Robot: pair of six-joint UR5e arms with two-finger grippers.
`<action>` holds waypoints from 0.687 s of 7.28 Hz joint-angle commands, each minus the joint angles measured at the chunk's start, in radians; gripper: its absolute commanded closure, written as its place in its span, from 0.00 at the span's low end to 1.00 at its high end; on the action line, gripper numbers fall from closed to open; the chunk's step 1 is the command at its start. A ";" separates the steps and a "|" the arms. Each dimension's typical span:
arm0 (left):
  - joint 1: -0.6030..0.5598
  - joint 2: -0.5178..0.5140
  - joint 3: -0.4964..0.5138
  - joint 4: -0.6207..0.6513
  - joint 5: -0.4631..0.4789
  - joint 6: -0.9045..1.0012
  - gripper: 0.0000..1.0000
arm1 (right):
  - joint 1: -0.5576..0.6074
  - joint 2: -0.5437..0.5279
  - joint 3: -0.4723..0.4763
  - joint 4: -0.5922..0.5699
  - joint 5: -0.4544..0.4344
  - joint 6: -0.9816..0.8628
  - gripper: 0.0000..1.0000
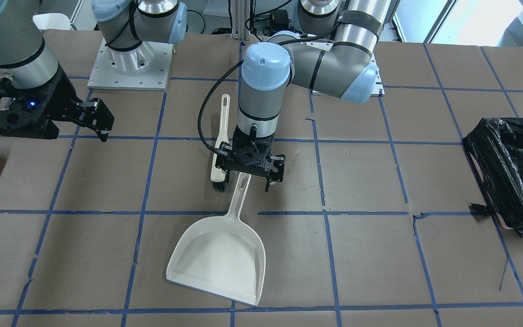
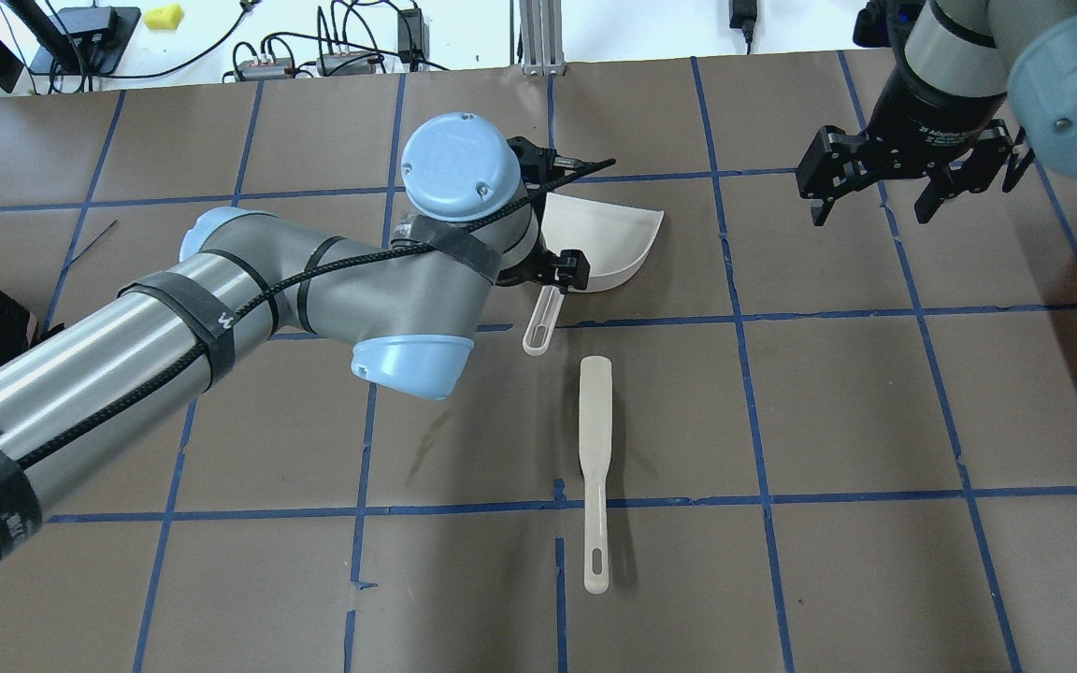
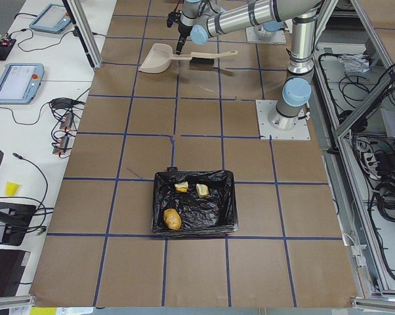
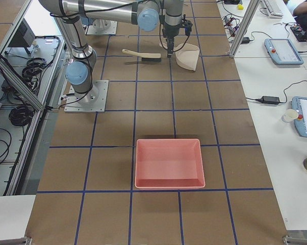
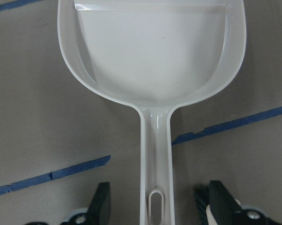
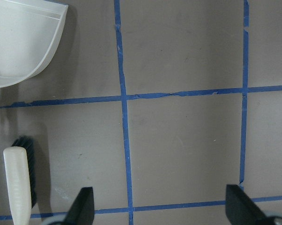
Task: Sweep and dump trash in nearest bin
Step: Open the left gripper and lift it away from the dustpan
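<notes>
The left tool (image 1: 247,180) hangs low over the brown worktop (image 1: 379,181) with its fingers (image 5: 101,206) spread apart. The handle of a white dustpan (image 1: 218,259) runs between them with a gap on either side, so nothing is gripped. The pan lies flat, its scoop stretching away from the tool on the side away from the robot's base. A white hand brush (image 2: 595,467) lies just beside this tool on its right-hand side, bristle head close to one finger and handle pointing back toward the robot.

The right tool (image 2: 870,217) is held above the worktop, well apart from dustpan and brush, its fingers also spread wide and holding nothing. A pink tray (image 4: 168,163) sits beyond it on its outer side.

The bin (image 3: 229,197), lined with a crinkled black bag, stands far out on the left tool's outer side. All the trash lies inside it: the tan-orange potato-shaped piece (image 3: 172,218) in one corner and two pale chunks (image 3: 181,187) (image 3: 202,190) near the opposite wall.
</notes>
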State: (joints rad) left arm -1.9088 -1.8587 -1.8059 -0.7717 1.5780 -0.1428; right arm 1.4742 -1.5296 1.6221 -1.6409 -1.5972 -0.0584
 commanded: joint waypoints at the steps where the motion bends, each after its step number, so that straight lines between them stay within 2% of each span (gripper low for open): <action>1: 0.149 0.094 0.010 -0.119 -0.048 0.028 0.00 | 0.001 -0.004 0.005 0.000 0.020 -0.005 0.00; 3: 0.291 0.209 0.057 -0.412 -0.059 0.192 0.00 | 0.009 -0.026 0.005 0.000 0.104 -0.003 0.00; 5: 0.356 0.257 0.225 -0.748 -0.024 0.249 0.00 | 0.023 -0.029 0.005 -0.002 0.143 0.003 0.00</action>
State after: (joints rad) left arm -1.5965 -1.6337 -1.6877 -1.3000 1.5311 0.0704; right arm 1.4868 -1.5554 1.6275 -1.6423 -1.4873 -0.0591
